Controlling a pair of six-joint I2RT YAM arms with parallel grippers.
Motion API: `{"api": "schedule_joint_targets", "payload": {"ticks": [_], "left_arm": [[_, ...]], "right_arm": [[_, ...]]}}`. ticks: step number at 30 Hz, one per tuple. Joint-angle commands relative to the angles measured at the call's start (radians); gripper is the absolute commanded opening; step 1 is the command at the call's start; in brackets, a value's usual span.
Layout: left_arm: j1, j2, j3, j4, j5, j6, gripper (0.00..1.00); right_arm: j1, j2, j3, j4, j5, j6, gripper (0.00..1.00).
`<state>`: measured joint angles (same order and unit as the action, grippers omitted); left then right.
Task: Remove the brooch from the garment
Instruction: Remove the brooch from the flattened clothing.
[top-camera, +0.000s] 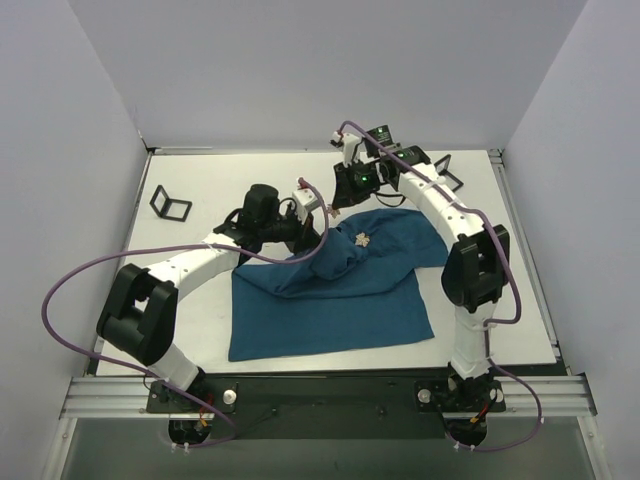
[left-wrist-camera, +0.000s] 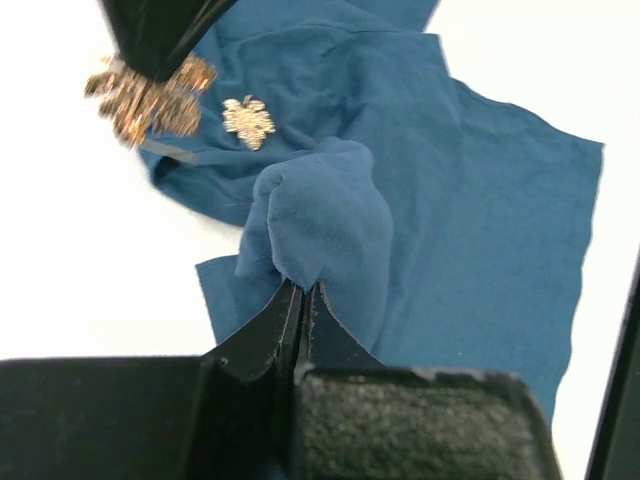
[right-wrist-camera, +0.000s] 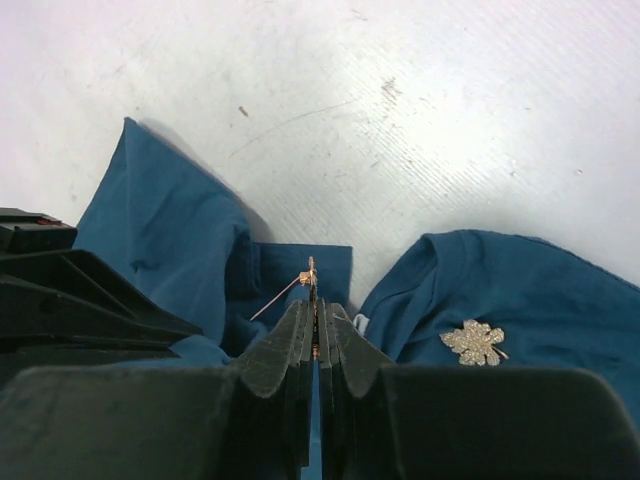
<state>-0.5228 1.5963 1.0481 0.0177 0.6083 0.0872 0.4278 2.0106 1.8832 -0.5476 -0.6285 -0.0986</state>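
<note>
The garment (top-camera: 330, 310) is a dark teal T-shirt lying crumpled on the white table; it also shows in the left wrist view (left-wrist-camera: 480, 200) and the right wrist view (right-wrist-camera: 160, 230). My left gripper (top-camera: 318, 250) (left-wrist-camera: 303, 287) is shut on a raised fold of it. My right gripper (top-camera: 336, 208) (right-wrist-camera: 315, 305) is shut on the gold-orange brooch (right-wrist-camera: 312, 272) (left-wrist-camera: 150, 100), seen edge-on with its pin swung open, held just above the garment's far edge. A paler gold leaf-shaped ornament (top-camera: 361, 238) (left-wrist-camera: 247, 120) (right-wrist-camera: 475, 342) lies on the garment.
Two black square frames stand on the table, one at the far left (top-camera: 170, 204) and one at the far right (top-camera: 450, 178). Pale walls enclose the table on three sides. The two grippers are close together over the garment's far part.
</note>
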Motion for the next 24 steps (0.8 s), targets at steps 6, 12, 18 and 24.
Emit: {"api": "schedule_joint_targets", "payload": {"ticks": [6,12,18,24], "left_arm": [[0.05,-0.059,0.076,-0.016,-0.263,-0.009,0.0],[0.133,-0.013,0.128,-0.114,-0.419,-0.046,0.0],[0.176,0.033,0.167,-0.171,-0.455,-0.061,0.0],[0.176,0.059,0.207,-0.216,-0.453,-0.056,0.54]], "right_arm": [[-0.13,-0.05,-0.03,0.024,-0.025,0.099,0.0],[-0.161,-0.13,-0.12,0.028,-0.095,0.089,0.0],[-0.158,-0.188,-0.186,0.028,-0.138,0.074,0.0],[-0.153,-0.236,-0.236,0.029,-0.195,0.04,0.0]]}}
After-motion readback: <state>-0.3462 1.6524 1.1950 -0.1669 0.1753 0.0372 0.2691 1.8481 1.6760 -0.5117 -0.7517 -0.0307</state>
